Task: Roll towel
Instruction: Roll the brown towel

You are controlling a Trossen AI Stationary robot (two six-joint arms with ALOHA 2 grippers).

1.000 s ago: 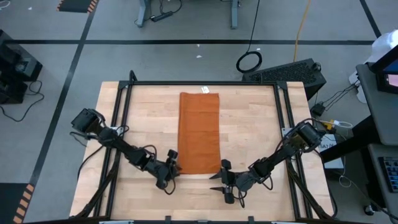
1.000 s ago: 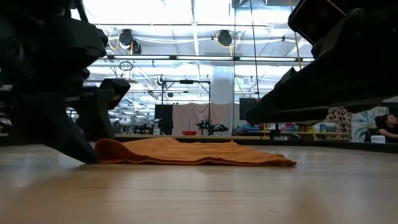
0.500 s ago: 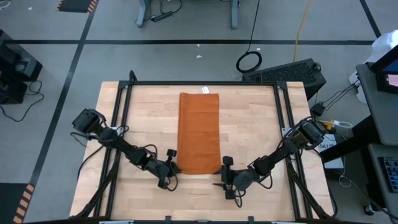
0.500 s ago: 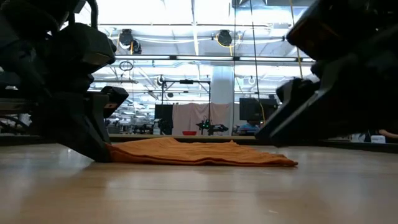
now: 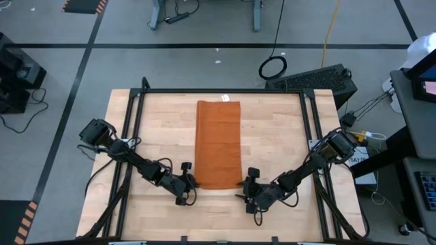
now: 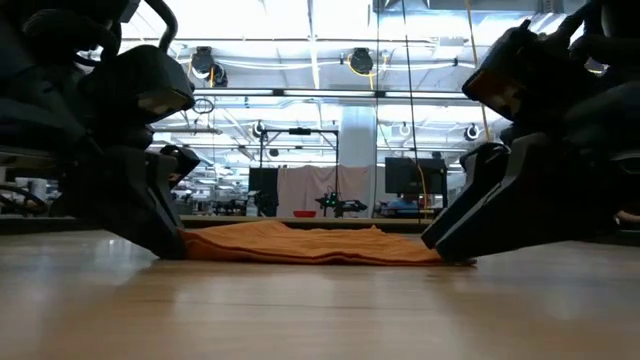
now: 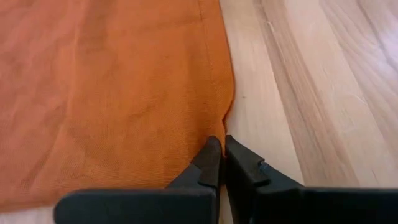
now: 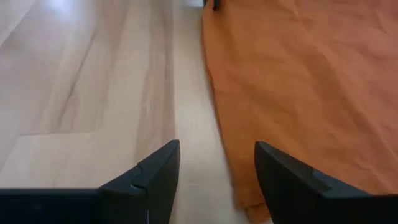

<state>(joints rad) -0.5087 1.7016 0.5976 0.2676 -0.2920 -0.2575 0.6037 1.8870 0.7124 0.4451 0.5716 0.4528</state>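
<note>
While I watch from above, my left gripper [image 5: 189, 184] sits low on the table [image 5: 157, 129], pressed against the near left corner of the towel [image 5: 219, 143]. Its two fingers [image 7: 211, 163] are brought together, and in the left wrist view the near edge of the cloth runs down exactly into the line where they meet, so I see them pinching the hem there. From this gripper, the orange cloth spreads forward and to one side, flat with only soft wrinkles; bare wood lies on the other side.

My right gripper [image 5: 244, 190] is at the opposite near corner, also down at table height. Its fingers [image 8: 158, 168] stand wide apart and hold nothing. The near edge of the towel passes between them, one finger over wood and the other over cloth.

From the top view, the towel lies as a long strip in the middle of the table, reaching away from both grippers, with a small white tag [image 5: 225, 99] at its far end.
</note>
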